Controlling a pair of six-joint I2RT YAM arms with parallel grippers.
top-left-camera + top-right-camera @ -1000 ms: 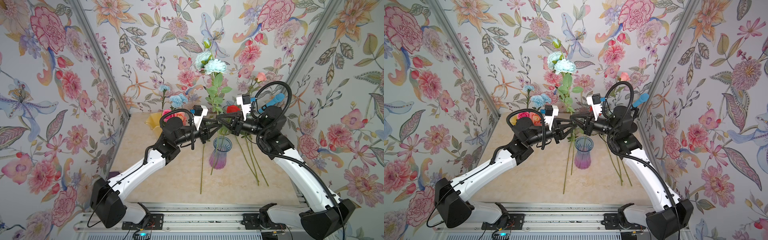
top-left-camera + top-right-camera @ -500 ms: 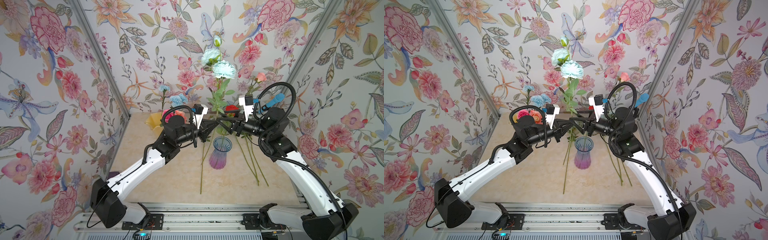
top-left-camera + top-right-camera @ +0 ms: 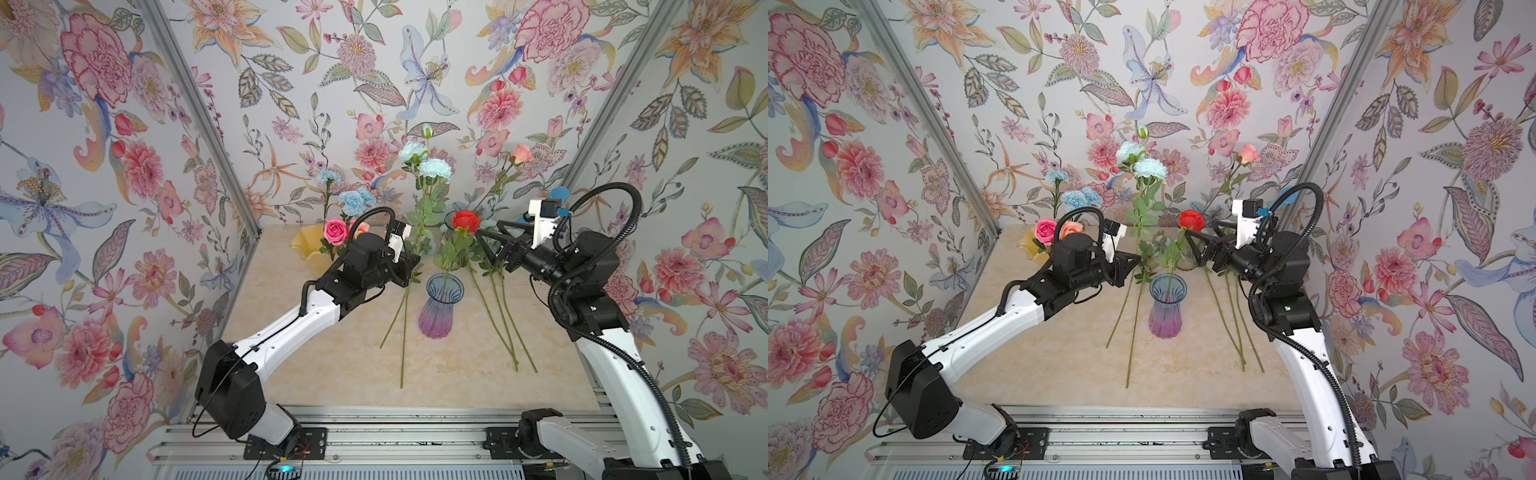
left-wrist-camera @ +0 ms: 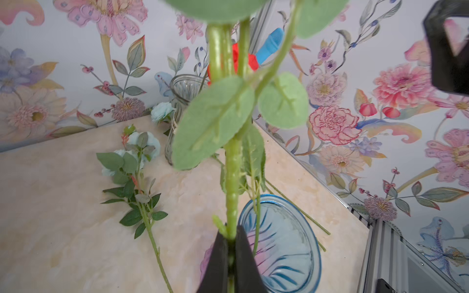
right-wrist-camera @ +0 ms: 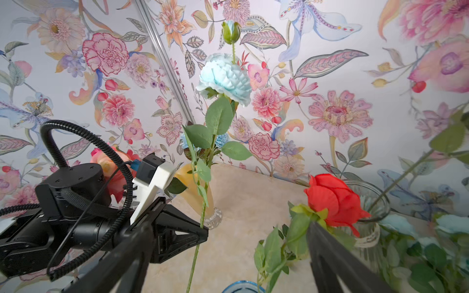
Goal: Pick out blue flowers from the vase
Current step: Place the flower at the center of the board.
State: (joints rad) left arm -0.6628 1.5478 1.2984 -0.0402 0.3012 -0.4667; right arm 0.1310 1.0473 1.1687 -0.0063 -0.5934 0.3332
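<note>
We reckon only the laying-down is left: left gripper [image 4: 231,234] pinches a blue flower [image 3: 434,168] clear of the vase [image 3: 436,316] at its ten o'clock, right gripper [image 3: 485,247] gapes empty, others [image 4: 132,152] lie at nine and three.

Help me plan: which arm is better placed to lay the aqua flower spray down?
Left, likely: the left gripper holds the aqua flower spray by its stem, while the right gripper is open and empty beside the red rose.
</note>
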